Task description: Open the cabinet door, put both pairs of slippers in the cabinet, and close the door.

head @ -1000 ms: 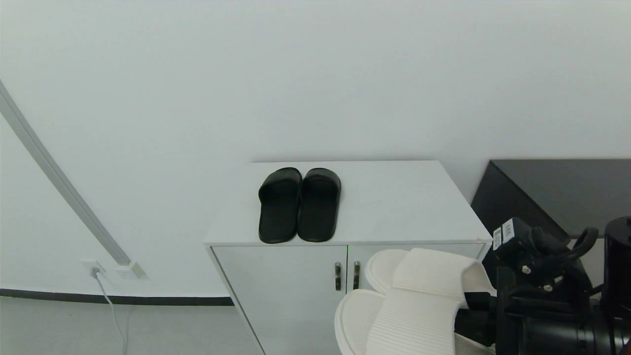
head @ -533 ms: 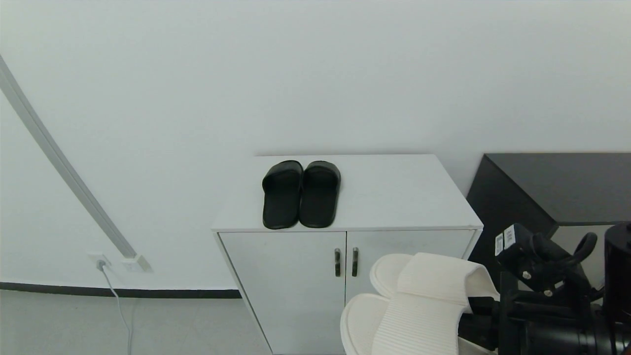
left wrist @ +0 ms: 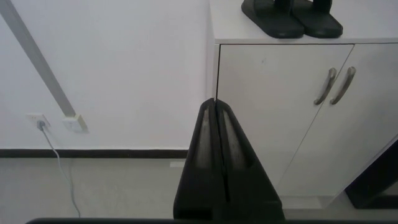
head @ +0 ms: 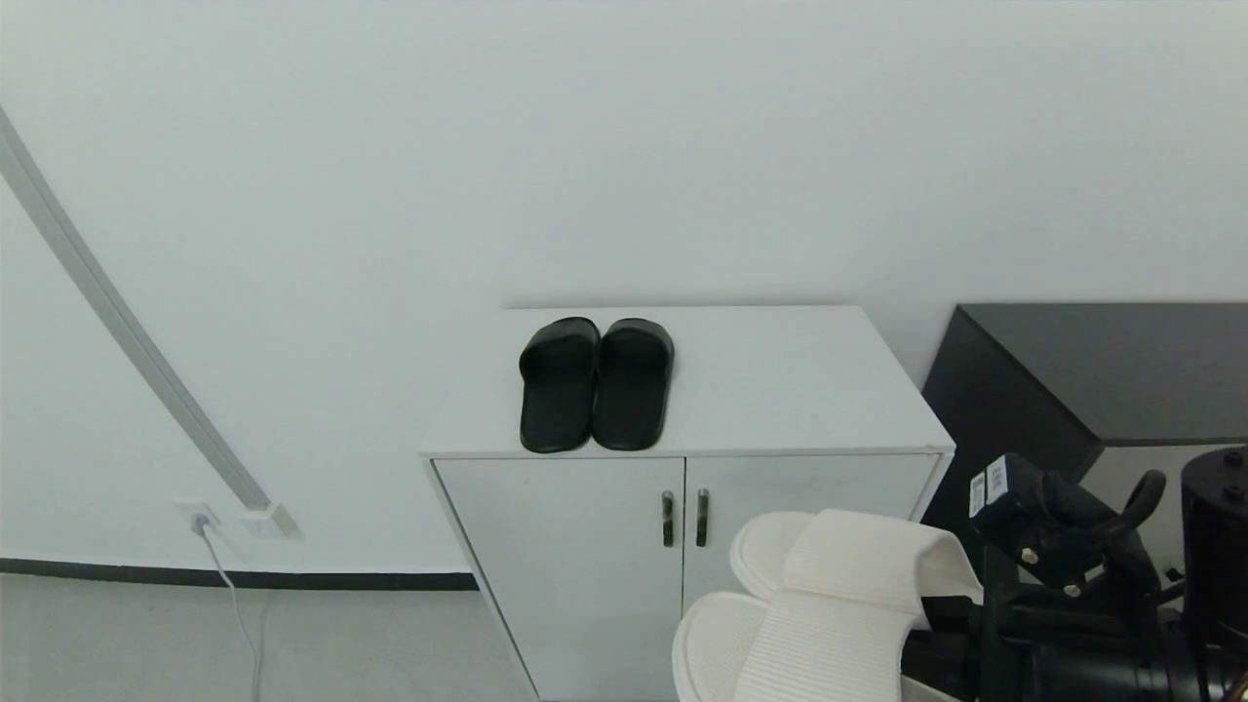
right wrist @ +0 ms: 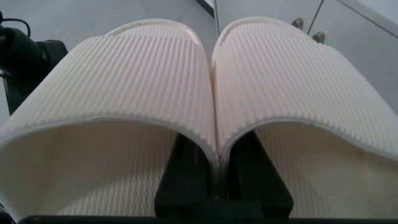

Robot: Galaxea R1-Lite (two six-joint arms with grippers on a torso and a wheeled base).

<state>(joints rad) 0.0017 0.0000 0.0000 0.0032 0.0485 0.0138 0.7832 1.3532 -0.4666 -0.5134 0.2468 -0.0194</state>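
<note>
white ribbed slippers (head: 838, 604) ride in the right gripper (right wrist: 216, 171), which is clenched on the two inner strap edges pressed together, so the pair hangs side by side in the air in front of the cabinet's right door (head: 809, 487). over the last second the whole head view shifted, with the cabinet (head: 780, 390) sitting higher and a little smaller in it; that is the camera moving, not the furniture. in the last half second the view has held steady, and only the right arm with its white pair has sunk slightly. my reading is that the robot has finished positioning itself and the door-opening step comes next.

both doors are shut, their two dark handles (head: 668, 519) close together at the middle seam, so what the cabinet holds cannot be told. neither pair is inside yet. the black slippers (head: 595, 385) lie on the cabinet top, on its left half near the front edge, touching each other with straps toward the wall.

the left gripper (left wrist: 216, 112) is clenched on nothing, fingers pressed flat together, low and to the left of the cabinet, well apart from the handles. since the right one is occupied, the door probably falls to the left, which would have to release its fingers before taking a handle.
</note>
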